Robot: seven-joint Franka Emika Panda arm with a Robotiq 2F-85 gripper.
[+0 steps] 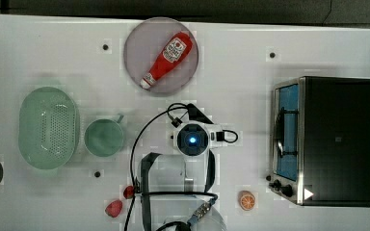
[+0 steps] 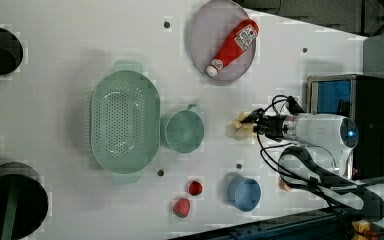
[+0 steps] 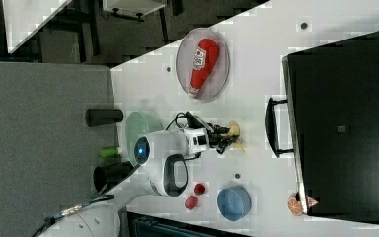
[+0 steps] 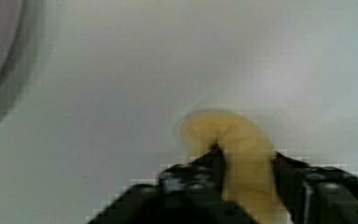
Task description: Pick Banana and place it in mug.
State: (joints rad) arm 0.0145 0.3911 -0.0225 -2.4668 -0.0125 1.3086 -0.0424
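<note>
Banana first: I judge it light, smooth and a little slippery, likely a moulded toy with splayed lobes, so I want the hold across its thick middle and not on a thin lobe. In the wrist view my fingers sit one on each side of that middle, closed in to its width; whether they bear on it firmly yet I cannot tell. It lies on the white counter, well to the left view's right of the mug. The left view shows its pale lobes poking out past the fingers; in the top view the wrist covers that spot, though the mug's open mouth reads plainly.
</note>
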